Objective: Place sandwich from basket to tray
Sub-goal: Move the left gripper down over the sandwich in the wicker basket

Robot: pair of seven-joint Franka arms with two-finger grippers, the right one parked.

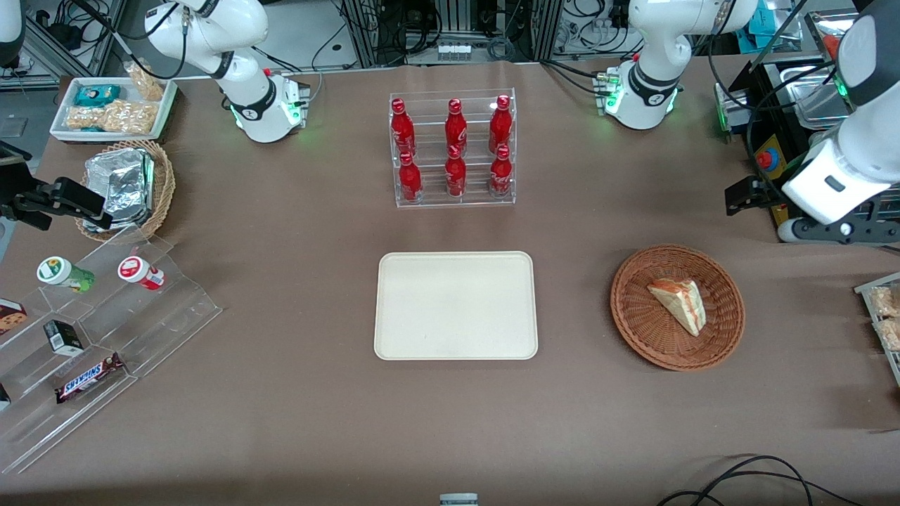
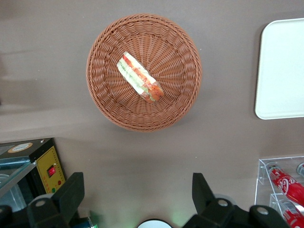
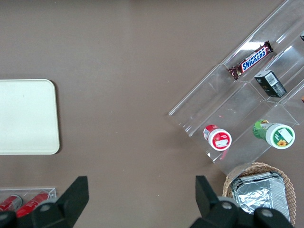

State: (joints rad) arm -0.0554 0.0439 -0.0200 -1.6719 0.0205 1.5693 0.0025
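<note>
The sandwich (image 1: 678,303) (image 2: 140,77), a pale bread wedge with red and green filling along its edge, lies in the round reddish-brown wicker basket (image 1: 636,320) (image 2: 104,95). The cream tray (image 1: 455,306) (image 2: 282,71) (image 3: 26,116) lies flat beside the basket, toward the parked arm's end, with nothing on it. My left gripper (image 1: 744,197) (image 2: 137,194) hangs open above the bare table, farther from the front camera than the basket and apart from it. Nothing is between its fingers (image 2: 71,192).
A clear rack of red bottles (image 1: 453,151) (image 2: 285,183) stands farther back than the tray. A black control box with a red button (image 1: 770,158) (image 2: 47,166) sits near the gripper. Snack packs (image 1: 886,309) lie at the working arm's table edge. An acrylic display (image 1: 91,316) and a foil-pack basket (image 1: 126,186) stand at the parked arm's end.
</note>
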